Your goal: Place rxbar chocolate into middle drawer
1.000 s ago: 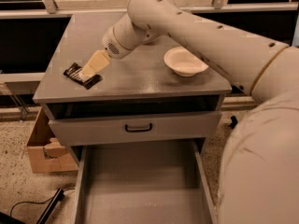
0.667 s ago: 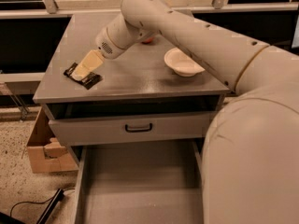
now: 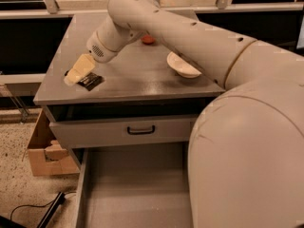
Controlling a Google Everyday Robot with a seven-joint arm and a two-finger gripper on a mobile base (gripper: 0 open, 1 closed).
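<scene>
The rxbar chocolate (image 3: 91, 81), a flat dark bar with white print, lies on the grey cabinet top near its front left corner. My gripper (image 3: 78, 71) hovers open just above the bar's left part and covers it; only the bar's right end shows. The middle drawer (image 3: 137, 194) is pulled out below, a plain grey box with a bare floor. My arm reaches in from the right and fills the right side of the view.
A grey drawer front with a black handle (image 3: 141, 129) sits above the open drawer. A white bowl (image 3: 183, 65) and a red apple (image 3: 148, 39) stand on the cabinet top. A cardboard box (image 3: 47, 151) and a cable (image 3: 47, 213) lie on the floor at left.
My gripper has shifted a little left and down over the bar. My arm's elbow has swung closer and fills more of the right side. The bar has stayed in place.
</scene>
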